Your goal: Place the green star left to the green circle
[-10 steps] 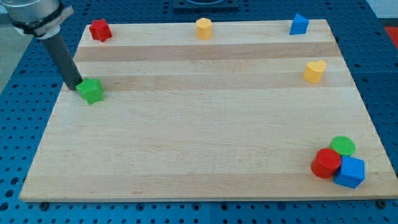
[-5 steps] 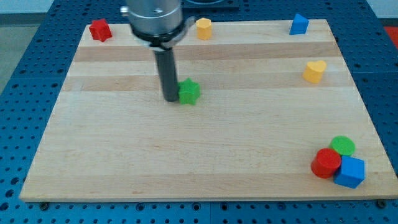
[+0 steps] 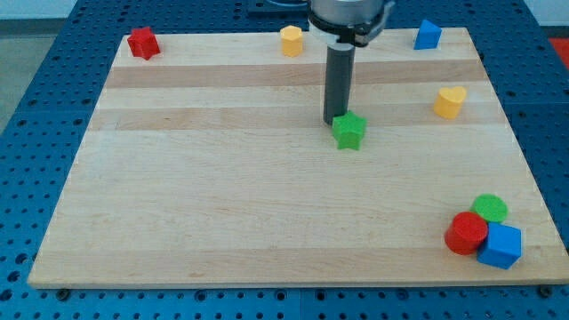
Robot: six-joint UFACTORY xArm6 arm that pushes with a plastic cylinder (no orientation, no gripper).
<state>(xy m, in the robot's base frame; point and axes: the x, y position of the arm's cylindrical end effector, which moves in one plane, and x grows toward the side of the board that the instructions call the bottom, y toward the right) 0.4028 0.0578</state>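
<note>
The green star [image 3: 349,132] lies on the wooden board [image 3: 222,196], a little right of the middle and in its upper half. My tip [image 3: 334,121] touches the star's upper left side. The green circle [image 3: 490,209] lies near the view's bottom right corner, far from the star. It touches a red cylinder [image 3: 466,234] and a blue cube [image 3: 500,246] just below it.
A red star-like block [image 3: 142,42] sits at the board's top left. A yellow hexagon [image 3: 292,40] is at the top middle. A blue triangle-like block [image 3: 428,35] is at the top right. A yellow heart [image 3: 450,101] lies at the right edge.
My tip has pushed the green star from the board's left side across to right of the middle. The other blocks have not moved.
</note>
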